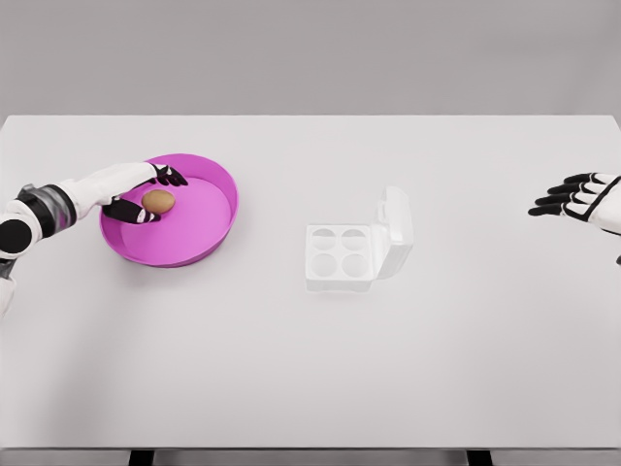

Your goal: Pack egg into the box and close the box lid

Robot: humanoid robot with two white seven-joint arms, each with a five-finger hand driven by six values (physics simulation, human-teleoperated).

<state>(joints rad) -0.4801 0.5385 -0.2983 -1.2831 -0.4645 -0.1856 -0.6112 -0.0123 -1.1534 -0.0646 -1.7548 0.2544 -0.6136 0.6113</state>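
I see white table [310, 369], magenta bowl [209, 233] on its left, open four-cell egg box [342, 254] mid-table with lid up, left hand [146, 194] cupping brown egg [158, 201] inside bowl, right hand [577, 197] spread, idle at right edge.

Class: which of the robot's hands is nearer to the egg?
Left. The left hand is in the pink bowl, its fingers around the egg; the right hand hovers far right.

Single head view, high — looking down on the table [310, 388], whole tabletop framed
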